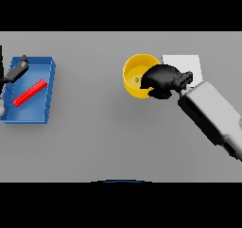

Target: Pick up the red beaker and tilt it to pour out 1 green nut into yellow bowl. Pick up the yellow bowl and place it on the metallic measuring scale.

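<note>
a round yellow bowl (pixel 133 71), smooth and glossy with a deep rim, sits on the matte grey table (pixel 94 137) right of centre, a single small green nut (pixel 137 80) lying on its floor. the robot's right hand (pixel 162 79), dark and rounded, is curled over the bowl's right rim, its fingers bent around the wall so that the near edge of the bowl is partly hidden beneath them; the white and grey arm (pixel 212 116) runs in from the lower right in boxy segments. just behind the hand and touching the bowl's right side in this view lies a flat, pale, square plate, the measuring scale (pixel 186 62), only part of it showing past the hand. well apart at the left edge rests a shallow blue rectangular tray (pixel 49 87) with low walls, holding a slim red bar-shaped object (pixel 29 92) lying diagonally. the left hand (pixel 17 71) shows as a dark shape over the tray's upper corner; whether its fingers are apart or together cannot be told.
</note>
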### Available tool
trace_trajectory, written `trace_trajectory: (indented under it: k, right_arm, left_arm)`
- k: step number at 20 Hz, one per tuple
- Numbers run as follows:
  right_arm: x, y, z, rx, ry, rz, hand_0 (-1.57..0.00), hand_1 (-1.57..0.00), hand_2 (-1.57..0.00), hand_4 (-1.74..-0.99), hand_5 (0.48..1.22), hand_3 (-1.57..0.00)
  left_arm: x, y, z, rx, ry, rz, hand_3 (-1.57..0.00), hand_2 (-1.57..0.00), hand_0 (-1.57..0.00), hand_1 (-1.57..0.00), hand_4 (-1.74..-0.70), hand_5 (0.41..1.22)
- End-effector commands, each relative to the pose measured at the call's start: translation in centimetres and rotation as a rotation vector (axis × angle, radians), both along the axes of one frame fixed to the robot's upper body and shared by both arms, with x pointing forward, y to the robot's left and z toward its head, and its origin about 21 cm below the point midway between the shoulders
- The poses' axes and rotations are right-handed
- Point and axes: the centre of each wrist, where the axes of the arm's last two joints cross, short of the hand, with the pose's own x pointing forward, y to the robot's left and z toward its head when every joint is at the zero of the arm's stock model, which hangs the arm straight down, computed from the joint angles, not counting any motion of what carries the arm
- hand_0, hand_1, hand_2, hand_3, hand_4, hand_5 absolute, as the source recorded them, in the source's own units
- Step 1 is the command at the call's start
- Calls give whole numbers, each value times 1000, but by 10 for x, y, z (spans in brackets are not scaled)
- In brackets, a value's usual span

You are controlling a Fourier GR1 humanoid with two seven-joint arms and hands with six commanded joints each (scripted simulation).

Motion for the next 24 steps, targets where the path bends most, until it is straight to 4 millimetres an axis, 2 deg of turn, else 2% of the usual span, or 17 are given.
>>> trace_trajectory:
  k: [1,3,5,9,12,14,18,20,24]
  right_arm:
    - [0,-5,2,-1,-1,-20,-1569,-1569,-1465,-1740,1220,-1347]
    - [4,-16,9,1,-29,-64,-1570,-1570,-1482,-1741,1220,-1283]
    - [9,-32,14,10,-63,-103,-1570,-1570,-1504,-1741,1221,-1239]
    - [27,-63,16,19,-120,-200,-1571,-1571,-1540,-1741,1221,-1198]
    - [36,-85,15,41,-120,-250,-1571,-1571,-1501,-1741,1221,-1175]
    - [42,-97,6,34,-124,-298,-1571,-1571,-1506,-1741,1221,-1176]
    - [46,-114,-16,24,-121,-353,-1571,-1571,-1439,-1741,1221,-1283]
    - [50,-125,-21,22,-115,-375,-1571,-1571,-1407,-1741,1221,-1351]
    - [52,-126,-35,37,-88,-389,-1571,-1571,-1379,-1741,1221,-1331]
  left_arm:
    - [0,2,2,9,11,7,1,1,1,1,-743,700]
    - [1,3,6,13,13,10,1,1,1,1,-742,704]
    - [-2,4,0,8,17,7,1,1,1,1,-744,710]
    - [-3,3,3,3,17,11,1,1,1,1,-741,706]
    - [-1,3,5,-2,19,16,1,1,1,1,-734,697]
    - [-2,5,6,4,20,25,1,1,1,1,-728,691]
    - [-5,5,5,12,21,18,1,1,1,1,-721,682]
    - [-7,3,3,10,17,11,1,1,1,1,-724,682]
    - [-4,2,4,-2,19,18,1,1,1,1,-725,676]
